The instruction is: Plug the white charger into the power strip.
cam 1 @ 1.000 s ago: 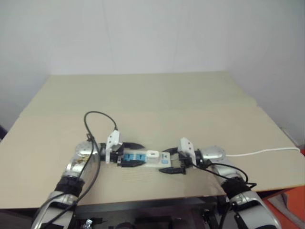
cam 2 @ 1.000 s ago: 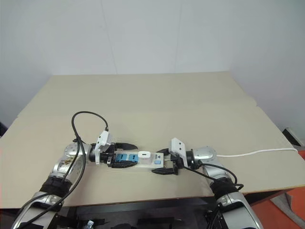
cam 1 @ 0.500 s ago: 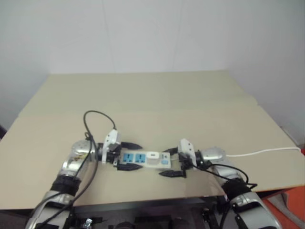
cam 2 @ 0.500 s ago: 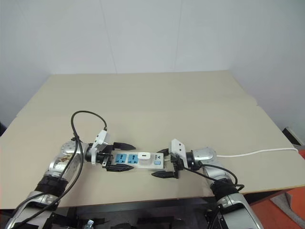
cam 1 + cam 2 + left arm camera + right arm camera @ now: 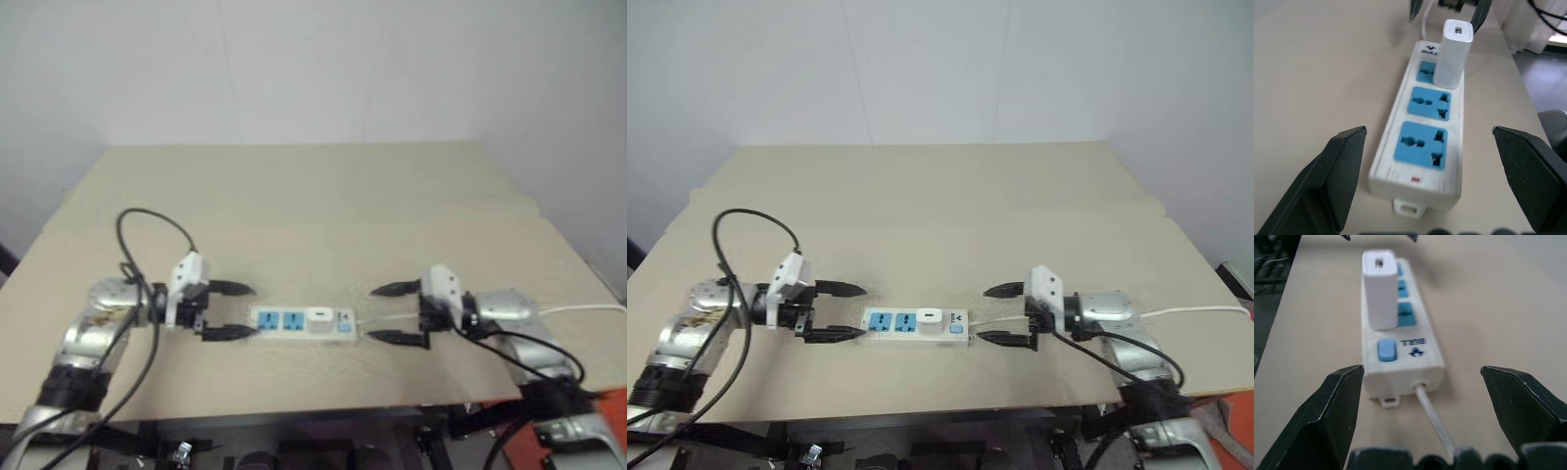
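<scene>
The white charger stood upright in the power strip, seated in the socket nearest the switch end, where the cord leaves. Two blue sockets beside it were free. The strip lay flat on the surface, near its front edge, between my two claws.

My left claw was wide open, empty, level with the strip's free end and just clear of it. My right claw was likewise wide open and empty, at the cord end, its fingers straddling the cord without touching the strip. Nothing was held by either.

Judgement: the plug-in looked done; the charger appeared fully home, though the prongs themselves were hidden.

Risks from here:
- The cord ran between my right fingers and off toward the surface's right edge. If that arm dragged sideways or closed, it could snag the cord and tug the strip.
- A low sweep of either claw across the strip could knock the charger, which stands tall and could lever loose.

Count: one charger, one strip, three sockets (one filled, two free), one switch, one cord, two claws.
</scene>
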You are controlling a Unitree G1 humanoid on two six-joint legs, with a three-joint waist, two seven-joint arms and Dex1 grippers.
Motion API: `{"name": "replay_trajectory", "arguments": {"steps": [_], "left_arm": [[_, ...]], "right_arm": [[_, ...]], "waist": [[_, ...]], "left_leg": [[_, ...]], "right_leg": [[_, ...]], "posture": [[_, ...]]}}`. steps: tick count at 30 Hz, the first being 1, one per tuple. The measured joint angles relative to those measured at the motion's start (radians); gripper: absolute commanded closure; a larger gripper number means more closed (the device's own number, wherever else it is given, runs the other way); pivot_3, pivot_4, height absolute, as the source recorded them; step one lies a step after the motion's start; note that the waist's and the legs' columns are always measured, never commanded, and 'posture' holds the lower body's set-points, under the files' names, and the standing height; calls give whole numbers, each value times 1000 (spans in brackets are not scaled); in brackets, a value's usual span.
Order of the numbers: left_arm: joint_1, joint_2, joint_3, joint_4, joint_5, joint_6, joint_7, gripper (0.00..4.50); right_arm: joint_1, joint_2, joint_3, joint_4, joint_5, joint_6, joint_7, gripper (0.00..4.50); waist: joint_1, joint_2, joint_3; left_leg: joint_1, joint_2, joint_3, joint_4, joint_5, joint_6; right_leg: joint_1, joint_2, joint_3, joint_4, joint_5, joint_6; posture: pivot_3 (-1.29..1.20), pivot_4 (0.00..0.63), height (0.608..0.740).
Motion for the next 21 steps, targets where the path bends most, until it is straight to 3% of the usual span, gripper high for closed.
{"name": "replay_trajectory", "arguments": {"steps": [5,9,16,21], "left_arm": [[139,84,113,-133,-29,109,98,0],[246,89,203,-242,-53,174,195,0],[399,-31,319,-436,-97,206,402,0],[456,-100,339,-488,-112,140,444,0]], "right_arm": [[141,-73,-106,-121,52,56,-51,33],[213,-85,-184,-194,89,94,-113,33],[338,-62,-239,-307,109,137,-241,33],[371,-36,-237,-362,104,154,-316,33]], "waist": [[-1,0,1],[0,-1,1],[1,-1,2],[0,-1,2]], "left_leg": [[0,0,0,0,0,0],[1,0,0,0,0,0],[2,0,0,0,0,0],[3,0,0,0,0,0]], "right_leg": [[0,-1,0,0,0,0],[1,-1,0,1,0,0],[1,-2,0,0,0,0],[2,-2,1,0,0,0]], "posture": [[0,150,740],[0,150,740],[0,150,740],[0,150,740]]}}
